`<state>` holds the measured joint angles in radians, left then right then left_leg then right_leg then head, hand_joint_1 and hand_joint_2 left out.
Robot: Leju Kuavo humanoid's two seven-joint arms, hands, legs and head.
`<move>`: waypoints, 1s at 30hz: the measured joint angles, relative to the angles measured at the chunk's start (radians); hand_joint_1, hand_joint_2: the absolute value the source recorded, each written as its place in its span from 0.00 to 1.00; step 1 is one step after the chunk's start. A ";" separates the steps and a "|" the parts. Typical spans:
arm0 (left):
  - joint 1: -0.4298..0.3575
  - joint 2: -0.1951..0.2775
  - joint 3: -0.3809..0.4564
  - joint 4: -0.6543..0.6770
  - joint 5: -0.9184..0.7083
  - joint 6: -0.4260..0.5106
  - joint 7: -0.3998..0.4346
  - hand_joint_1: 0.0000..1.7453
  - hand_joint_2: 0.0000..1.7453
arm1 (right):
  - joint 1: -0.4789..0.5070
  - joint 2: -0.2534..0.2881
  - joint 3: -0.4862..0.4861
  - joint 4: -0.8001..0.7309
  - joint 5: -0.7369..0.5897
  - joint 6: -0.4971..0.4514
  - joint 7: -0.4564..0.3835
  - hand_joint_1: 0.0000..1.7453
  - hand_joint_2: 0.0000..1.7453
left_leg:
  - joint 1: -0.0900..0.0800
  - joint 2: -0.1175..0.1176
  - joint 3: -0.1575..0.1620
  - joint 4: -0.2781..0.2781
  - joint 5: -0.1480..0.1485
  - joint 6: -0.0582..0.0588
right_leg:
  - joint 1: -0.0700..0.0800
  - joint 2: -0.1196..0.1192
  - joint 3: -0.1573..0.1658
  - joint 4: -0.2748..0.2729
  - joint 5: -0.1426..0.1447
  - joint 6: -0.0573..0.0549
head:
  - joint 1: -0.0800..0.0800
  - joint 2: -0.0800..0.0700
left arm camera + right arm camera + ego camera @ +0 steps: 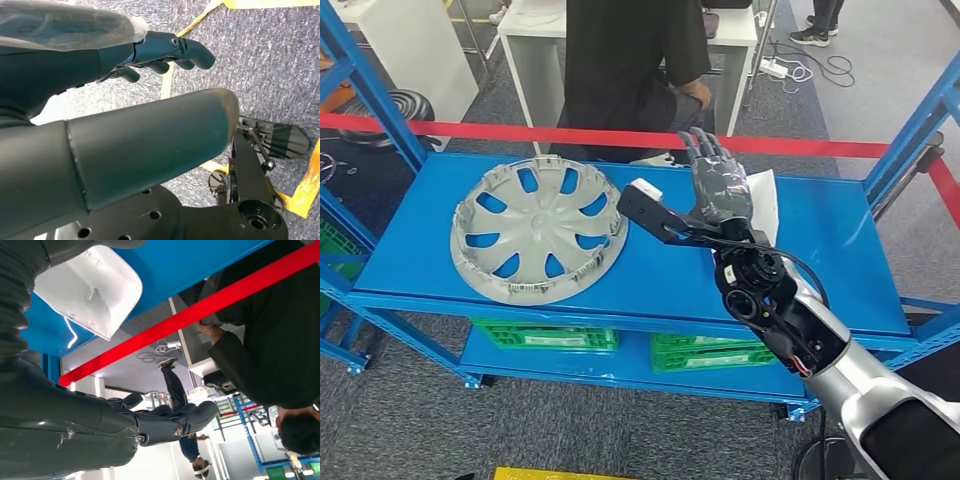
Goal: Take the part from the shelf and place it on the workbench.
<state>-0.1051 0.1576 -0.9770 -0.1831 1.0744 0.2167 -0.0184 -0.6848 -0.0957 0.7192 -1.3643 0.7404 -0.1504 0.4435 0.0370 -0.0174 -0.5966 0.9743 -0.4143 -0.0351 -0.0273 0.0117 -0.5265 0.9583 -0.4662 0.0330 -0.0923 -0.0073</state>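
Above the blue metal shelf point(410, 250), beside the silver spoked plastic wheel cover point(539, 231), my right hand point(718, 182) hovers, fingers spread, holding nothing.

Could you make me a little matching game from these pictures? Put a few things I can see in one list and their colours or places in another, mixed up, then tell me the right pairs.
Things:
1. hubcap
2. barrier tape
3. crates
4. right robot hand

Descriptions:
A. green, on the lower shelf level
B. silver-grey, lying flat on the blue shelf top
C. raised over the shelf's back edge, fingers spread, holding nothing
D. red, stretched across behind the shelf

Right pairs: 1-B, 2-D, 3-A, 4-C.
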 joint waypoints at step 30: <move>0.001 0.010 0.000 0.000 0.010 -0.002 0.008 0.00 0.00 | 0.103 -0.062 0.000 -0.157 0.125 0.171 0.206 0.00 1.00 | -0.002 0.001 0.007 -0.009 0.003 0.005 | 0.000 0.000 0.000 -0.002 0.002 0.008 | 0.000 0.000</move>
<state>-0.1042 0.1675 -0.9770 -0.1831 1.0842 0.2152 -0.0103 -0.5820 -0.1581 0.7191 -1.5212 0.8656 0.0205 0.6497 0.0351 -0.0162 -0.5897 0.9651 -0.4112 -0.0300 -0.0275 0.0120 -0.5265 0.9559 -0.4643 0.0413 -0.0923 -0.0073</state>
